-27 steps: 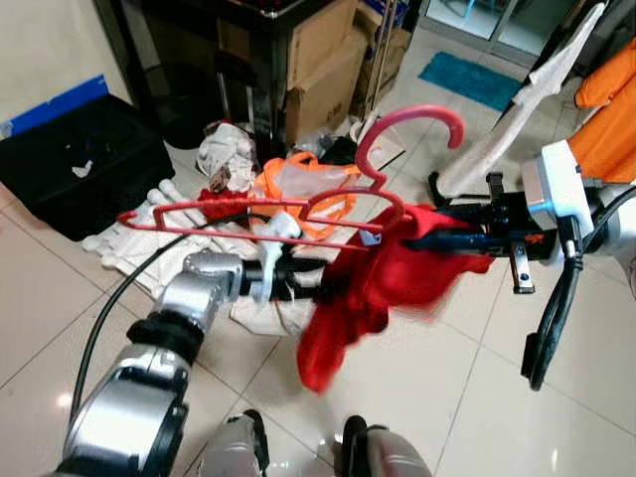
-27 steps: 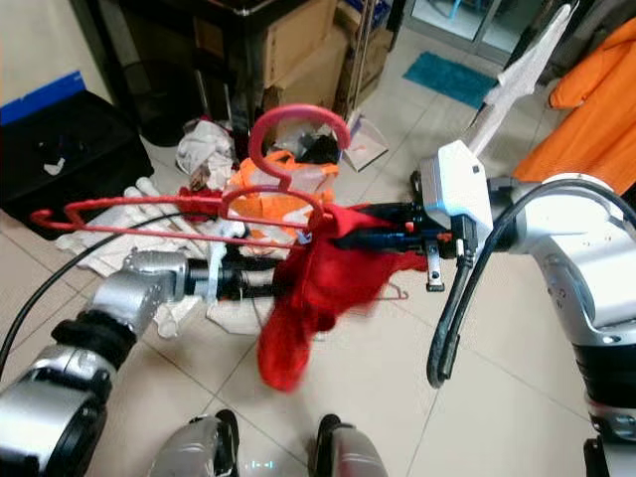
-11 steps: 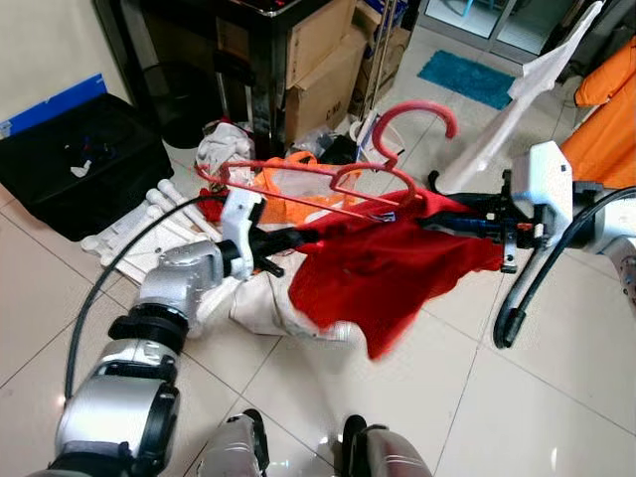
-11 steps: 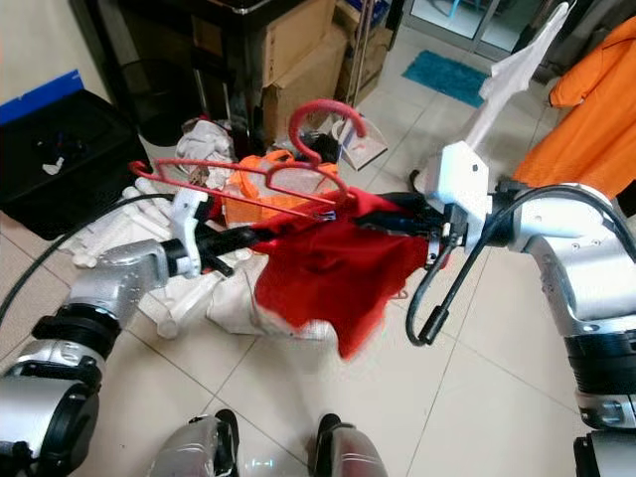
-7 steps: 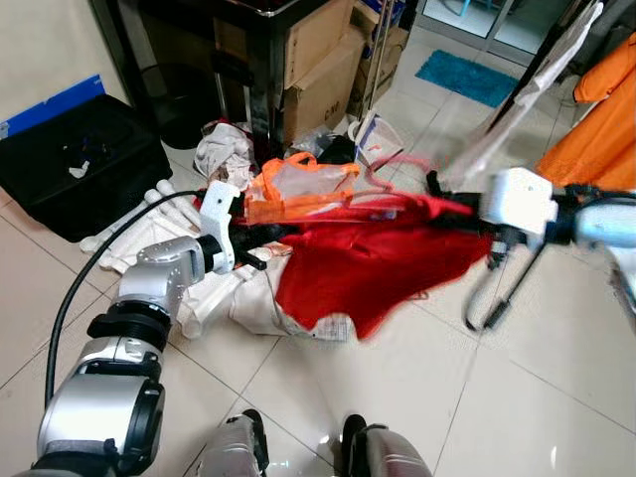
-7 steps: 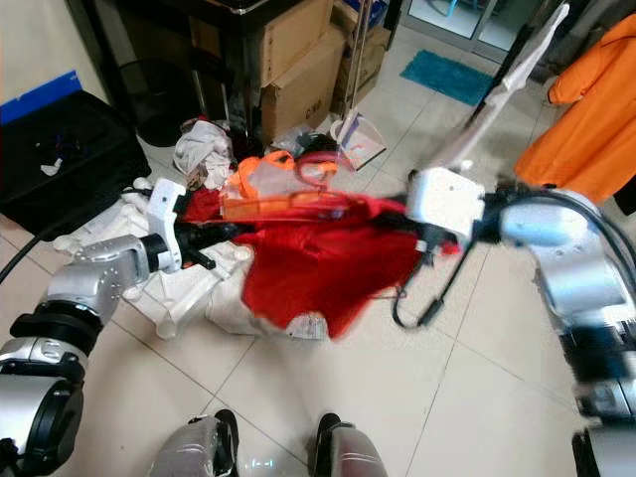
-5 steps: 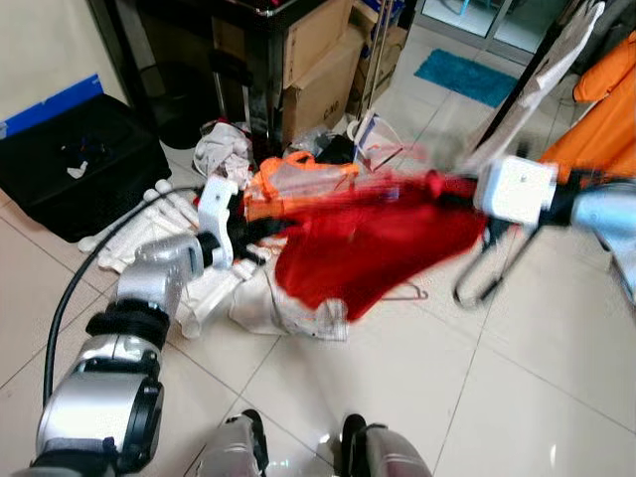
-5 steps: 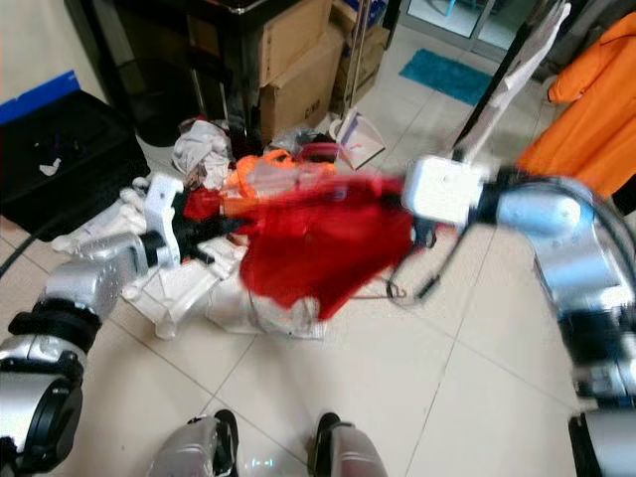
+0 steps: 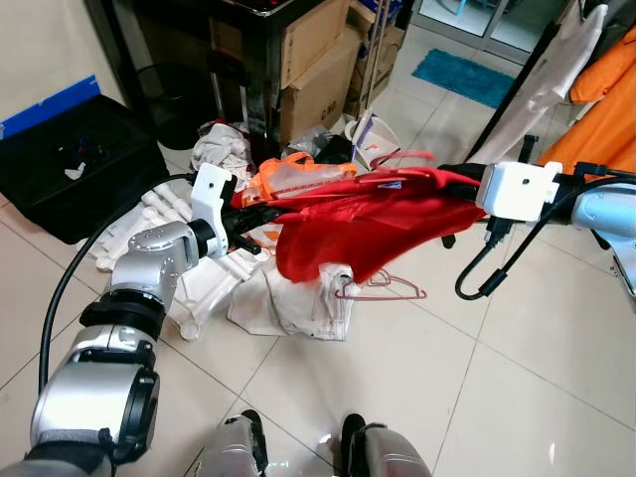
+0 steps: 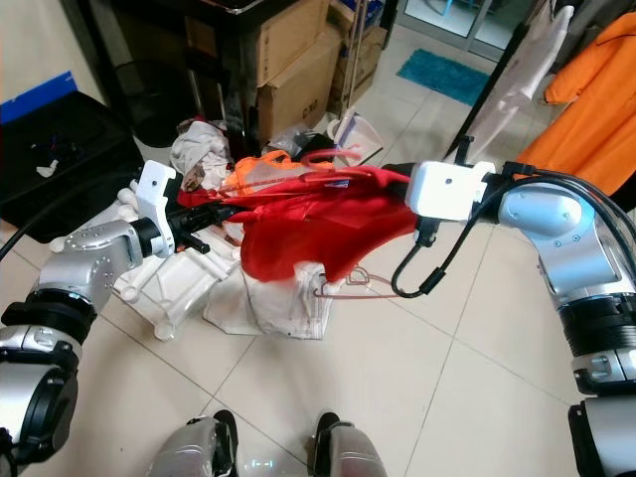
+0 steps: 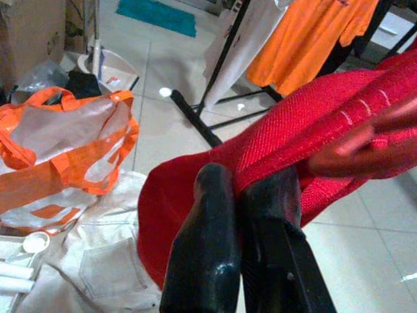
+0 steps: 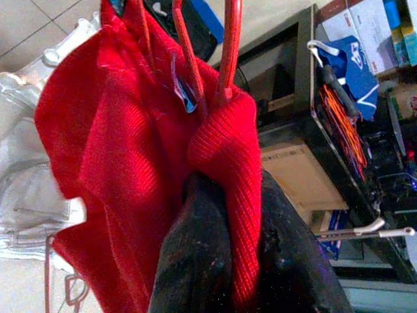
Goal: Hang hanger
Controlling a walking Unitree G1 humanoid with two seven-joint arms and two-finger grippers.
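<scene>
A red garment (image 9: 363, 227) hangs stretched between my two grippers above the floor clutter. A red hanger (image 12: 228, 52) lies inside it, its thin bars coming out of the cloth at the neck, and its pale red hook (image 9: 402, 157) lies nearly flat along the top edge. My left gripper (image 9: 264, 207) is shut on the garment's left end; in the left wrist view both black fingers (image 11: 208, 228) pinch the cloth. My right gripper (image 9: 449, 177) is shut on the right end, with the cloth bunched between its fingers (image 12: 195, 261).
On the floor below lie white jeans (image 9: 298, 308), a second thin hanger (image 9: 388, 291), an orange bag (image 9: 298, 177) and white foam pieces (image 9: 189, 298). A black case (image 9: 70, 159) and cardboard boxes (image 9: 313, 50) stand behind. A rack with an orange shirt (image 9: 606, 99) stands at the right.
The hanger, upright with its hook raised earlier, has tipped nearly flat. Both grippers spread apart, pulling the garment taut between them. The motion blur is gone.
</scene>
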